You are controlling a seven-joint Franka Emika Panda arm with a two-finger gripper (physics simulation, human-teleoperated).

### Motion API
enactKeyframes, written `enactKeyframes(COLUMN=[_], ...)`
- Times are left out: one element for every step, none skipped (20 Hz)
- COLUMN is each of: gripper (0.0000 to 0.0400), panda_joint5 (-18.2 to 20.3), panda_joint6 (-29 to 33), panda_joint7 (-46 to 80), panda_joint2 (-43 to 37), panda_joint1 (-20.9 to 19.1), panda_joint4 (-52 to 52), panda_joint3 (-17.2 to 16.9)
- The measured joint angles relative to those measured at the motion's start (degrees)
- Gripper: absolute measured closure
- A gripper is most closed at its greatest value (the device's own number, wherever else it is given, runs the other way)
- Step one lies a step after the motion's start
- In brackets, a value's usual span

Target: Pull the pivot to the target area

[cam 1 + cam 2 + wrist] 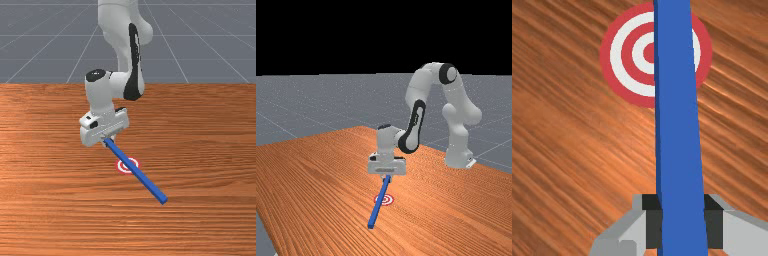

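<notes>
Left of the middle in the front view, clenched at one end of a long, straight, square-edged bar of smooth, plain blue [145,181], with the dark, blocky pads [654,229] of the white two-finger gripper [108,142] against it from both sides. To be counted: one bar, one gripper with two fingers, one smooth, rounded white and grey arm with black bands [417,90].

From the gripper, slopes down toward the front view's lower right, in one unbent line to a squared-off end. In the far view's lower middle, runs down from the fingers and a little toward the far view's left.

Partway along, passes across one flat, round target of red and white rings [122,165], near the fingers. Crosses it off centre, covering part of the middle spot, with more of the rings bare on one side than on the other. Numbers three red parts, middle spot included, and two white.

Beneath all this, spreads out as a table of orange-brown wood [50,175], slightly shiny, streaked with long, fine grain.
</notes>
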Motion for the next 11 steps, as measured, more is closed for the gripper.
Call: enactKeyframes(gripper=[0.0305, 0.0305, 0.0305, 0.0304, 0.0305, 0.0305, 0.0305, 0.0305, 0.0305, 0.0305, 0.0195], panda_joint5=[0.0, 0.1, -0.3, -1.0, -1.0, -1.1, -1.2, -0.9, -1.4, -1.8, -1.7], panda_joint6=[-0.2, -0.4, -0.8, -1.0, -0.8, -0.8, -0.7, -0.5, -2.2, -3.4, -3.1], panda_joint7=[-0.6, -1.0, -2.6, -4.8, -5.4, -5.6, -5.6, -4.4, -2.9, -2.4, -2.5], panda_joint2=[0.1, 0.2, 0.3, 0.2, -0.1, -0.1, -0.2, -0.3, -0.3, -0.4, -0.7], panda_joint1=[-0.6, -1.1, -1.8, -2.5, -2.7, -2.7, -2.5, -2.1, -1.3, -1.1, -1.1], panda_joint4=[0.3, 0.5, 0.7, 0.6, 0.1, 0.0, -0.1, -0.3, 0.3, 0.6, 0.3], panda_joint3=[-0.1, -0.2, -0.1, 0.3, 0.5, 0.5, 0.6, 0.5, -0.2, -0.6, -0.5])
